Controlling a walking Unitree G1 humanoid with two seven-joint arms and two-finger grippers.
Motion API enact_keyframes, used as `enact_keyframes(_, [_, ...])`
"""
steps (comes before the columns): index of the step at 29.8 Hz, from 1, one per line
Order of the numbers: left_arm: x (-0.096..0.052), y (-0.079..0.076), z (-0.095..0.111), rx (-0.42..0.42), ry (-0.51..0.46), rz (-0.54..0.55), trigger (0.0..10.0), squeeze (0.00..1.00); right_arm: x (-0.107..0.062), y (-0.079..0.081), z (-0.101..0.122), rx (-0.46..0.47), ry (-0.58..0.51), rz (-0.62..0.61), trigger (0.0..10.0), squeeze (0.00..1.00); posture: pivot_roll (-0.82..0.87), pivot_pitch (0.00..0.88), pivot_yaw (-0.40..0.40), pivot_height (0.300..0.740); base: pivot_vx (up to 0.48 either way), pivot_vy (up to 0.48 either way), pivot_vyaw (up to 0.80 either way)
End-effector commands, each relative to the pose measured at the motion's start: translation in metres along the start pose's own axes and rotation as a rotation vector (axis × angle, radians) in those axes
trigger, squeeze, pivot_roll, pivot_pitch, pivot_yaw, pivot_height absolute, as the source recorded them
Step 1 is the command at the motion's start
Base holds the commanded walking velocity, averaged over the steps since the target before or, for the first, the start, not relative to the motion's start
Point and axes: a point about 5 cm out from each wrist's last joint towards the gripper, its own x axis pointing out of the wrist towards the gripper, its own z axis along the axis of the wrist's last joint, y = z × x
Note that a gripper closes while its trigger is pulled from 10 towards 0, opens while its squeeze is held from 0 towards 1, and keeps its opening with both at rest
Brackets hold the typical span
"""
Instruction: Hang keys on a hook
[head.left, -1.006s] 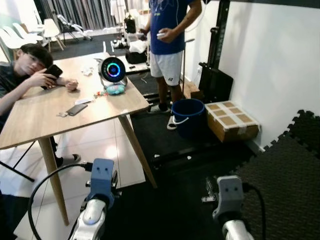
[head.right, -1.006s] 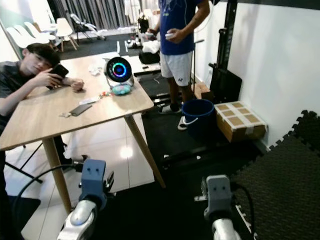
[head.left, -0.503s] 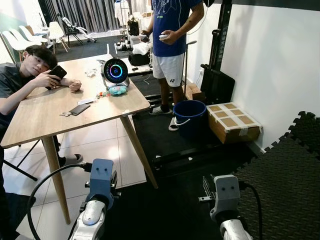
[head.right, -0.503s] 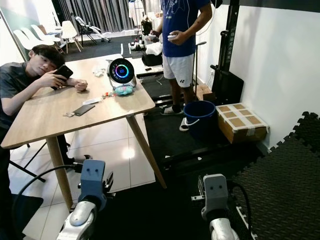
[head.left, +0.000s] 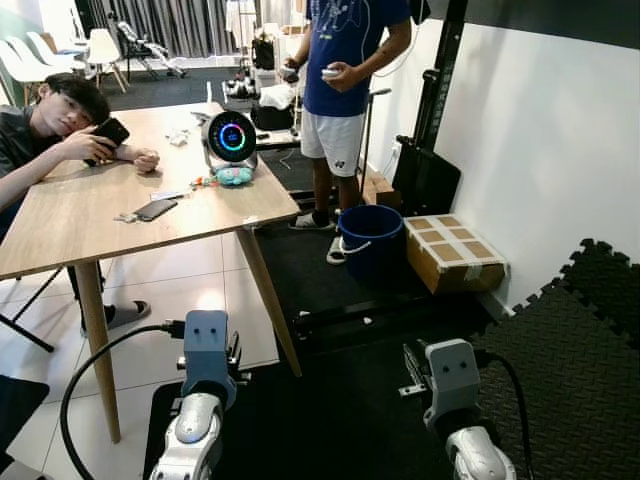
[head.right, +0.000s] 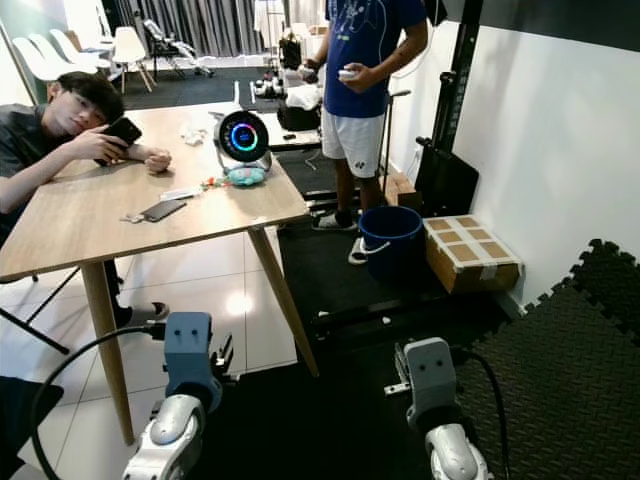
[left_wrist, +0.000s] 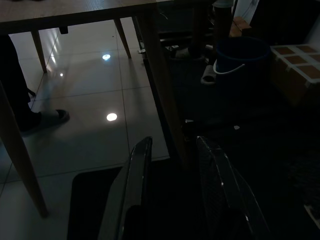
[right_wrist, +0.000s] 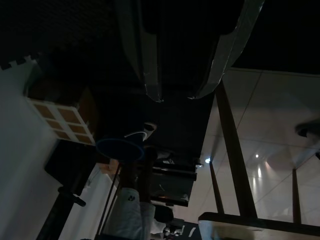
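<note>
White wall (head.left: 560, 130) on the robot's right, with black foam floor mats (head.left: 570, 370) laid at its base. Wooden table (head.right: 70, 225) stands ahead on the left, over pale tiled floor (head.right: 200, 300).

A seated person (head.left: 40, 120) leans on the table's far left edge, a phone (head.left: 110, 131) held in hand. A second person (head.left: 345, 80) in a blue shirt stands beyond the table's far right corner.

Cardboard box (head.left: 455, 252) sits against the wall; blue bucket (head.left: 372, 238) stands just beside it, between the box and the table leg.

On the table near the far right corner: a round device with a glowing ring (head.left: 231, 139), upright. Just in front of it lies a small teal item with colourful attachments (head.left: 226, 178), possibly the keys; this cannot be confirmed. A dark flat phone (head.left: 155, 209) lies nearer the middle of the tabletop.

No hook can be identified.

Left gripper (left_wrist: 172, 150) hangs low by the floor, beside the table leg, jaws narrowly parted, holding nothing. Right gripper (right_wrist: 176, 97) likewise hangs low over dark mat, jaws narrowly parted, holding nothing.
</note>
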Motion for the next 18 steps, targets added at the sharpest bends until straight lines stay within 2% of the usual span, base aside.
enact_keyframes(1, [-0.0028,-0.0016,0.0009,-0.008,-0.019,0.009,10.0,0.00,0.0000,-0.0002,-0.0010,-0.013,0.011,0.010,10.0,0.00,-0.04,0.088,0.004,0.740,0.000,0.000,0.00])
enact_keyframes(6, [-0.0022,-0.0015,0.0054,0.023,-0.051,0.002,10.0,0.00,0.0019,0.0017,0.0009,-0.006,0.003,0.011,10.0,0.00,-0.03,0.090,0.013,0.740,0.000,0.000,0.00])
enact_keyframes(18, [-0.0016,0.0018,0.0068,0.044,-0.052,0.008,10.0,0.00,0.0006,0.0065,-0.0002,0.003,0.003,0.012,10.0,0.00,-0.02,0.093,0.025,0.740,0.322,0.000,0.00])
